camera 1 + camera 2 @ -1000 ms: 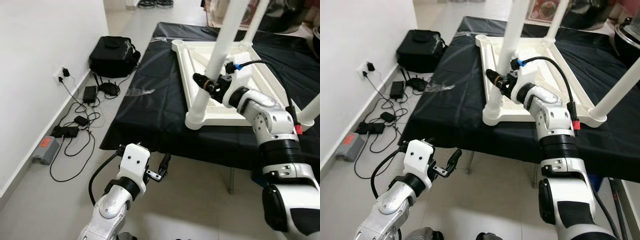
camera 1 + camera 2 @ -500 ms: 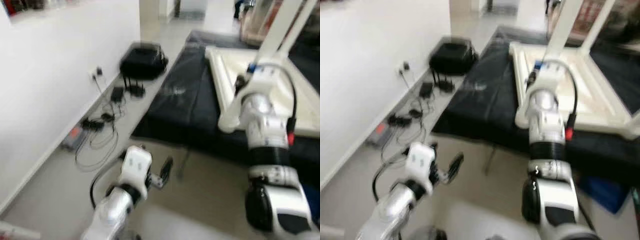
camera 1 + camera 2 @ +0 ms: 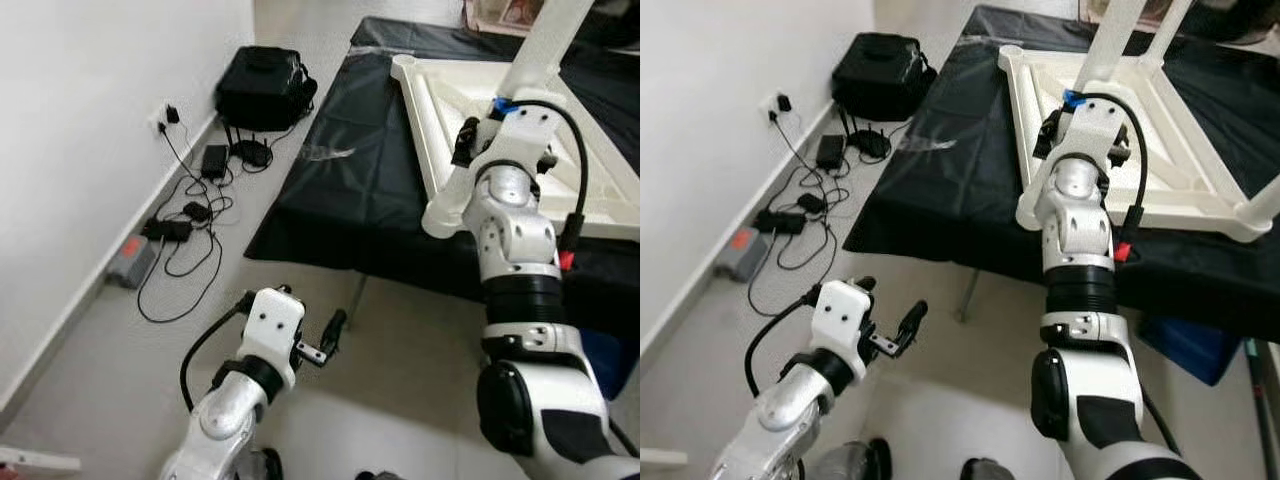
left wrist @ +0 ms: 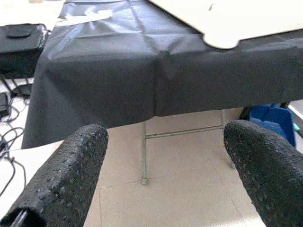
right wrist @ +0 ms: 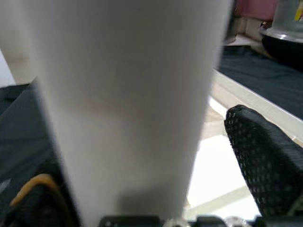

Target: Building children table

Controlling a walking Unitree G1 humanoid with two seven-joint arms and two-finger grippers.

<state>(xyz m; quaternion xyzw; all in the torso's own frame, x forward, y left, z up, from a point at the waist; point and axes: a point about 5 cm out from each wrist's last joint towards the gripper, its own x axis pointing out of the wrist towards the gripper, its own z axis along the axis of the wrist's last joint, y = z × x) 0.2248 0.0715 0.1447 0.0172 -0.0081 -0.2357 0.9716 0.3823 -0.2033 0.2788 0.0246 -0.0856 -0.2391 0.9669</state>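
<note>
Nearest the camera, the left pincer (image 3: 322,338) is being held low over the tiled floor (image 3: 400,340), its fingers (image 4: 71,175) spread wide apart and gripping nothing; through the gap the wrist view is showing the hanging edge of the black cloth (image 4: 142,75) and a metal leg of the worktop (image 4: 143,156), details also visible to the head cameras. Beyond it, the right arm is being raised, elbow bent, to the upturned white children's table (image 3: 440,100) lying on the cloth-covered worktop (image 3: 340,190). The right pincer (image 3: 470,140) is largely being hidden behind its own wrist in the head views. In the wrist view a blurred white table leg (image 5: 128,109) is seen between its fingers (image 5: 265,165), though whether they are clenched on it cannot be told. The leg's top is being cut off by the frame. By the wall (image 3: 80,120), cables (image 3: 185,225) and a black bag (image 3: 262,88) are lying on the floor.
</note>
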